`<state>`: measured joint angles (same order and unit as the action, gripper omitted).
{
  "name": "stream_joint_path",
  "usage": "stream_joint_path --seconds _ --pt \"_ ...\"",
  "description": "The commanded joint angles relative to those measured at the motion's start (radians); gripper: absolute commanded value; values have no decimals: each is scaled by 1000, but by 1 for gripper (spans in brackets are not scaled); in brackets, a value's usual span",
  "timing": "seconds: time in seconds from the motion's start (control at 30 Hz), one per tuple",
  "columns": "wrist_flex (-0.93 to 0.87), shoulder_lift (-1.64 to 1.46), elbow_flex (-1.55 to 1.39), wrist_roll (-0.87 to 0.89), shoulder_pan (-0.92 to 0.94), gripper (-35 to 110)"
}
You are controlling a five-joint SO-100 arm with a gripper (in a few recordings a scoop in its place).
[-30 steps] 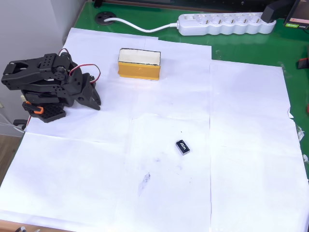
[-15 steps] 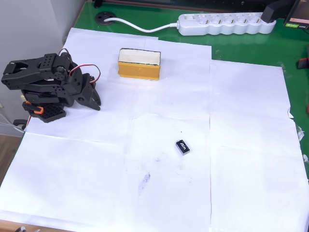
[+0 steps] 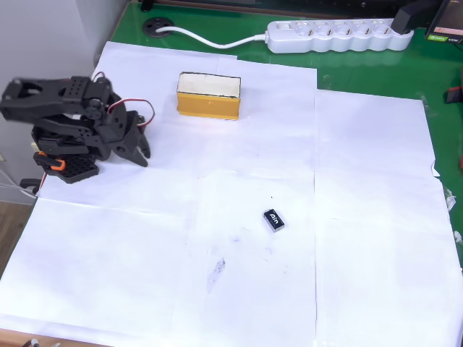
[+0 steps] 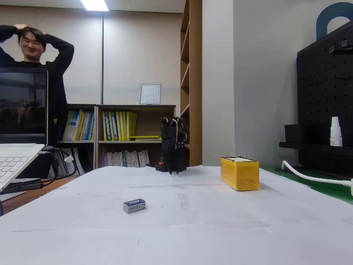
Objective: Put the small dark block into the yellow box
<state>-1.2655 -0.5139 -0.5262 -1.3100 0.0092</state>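
The small dark block (image 3: 273, 219) lies flat on the white paper right of the middle, white lettering up; in the fixed view the small dark block (image 4: 134, 206) sits low in front. The yellow box (image 3: 208, 95) stands at the back of the paper, cream top up, and the yellow box (image 4: 239, 172) appears right of centre in the fixed view. My black arm is folded at the left edge, with the gripper (image 3: 141, 150) shut, pointing down near the paper, far from both things. The gripper (image 4: 175, 165) hangs over the left part of the paper.
A white power strip (image 3: 340, 35) with its cable lies on the green mat (image 3: 376, 69) behind the paper. A laptop (image 4: 19, 143) stands at the left in the fixed view, with a person behind it. The white paper sheets (image 3: 362, 275) cover most of the table.
The folded arm has shifted slightly: its upper links rose and moved a little toward the back. The block and the box stay put.
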Motion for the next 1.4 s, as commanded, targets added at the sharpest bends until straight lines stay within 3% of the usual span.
stream_joint_path --seconds 0.0,0.13,0.23,0.47,0.67,0.87,1.37 --pt "-48 -305 -463 144 -34 3" --pt "-155 -591 -881 311 -41 4" --pt "-230 -787 -1180 446 -20 13" --pt "-305 -1112 -1618 506 51 21" --pt "-249 -1307 -1807 433 140 21" --pt "-204 -1434 -1948 399 219 32" --pt "-23 -1651 -1970 353 333 39"
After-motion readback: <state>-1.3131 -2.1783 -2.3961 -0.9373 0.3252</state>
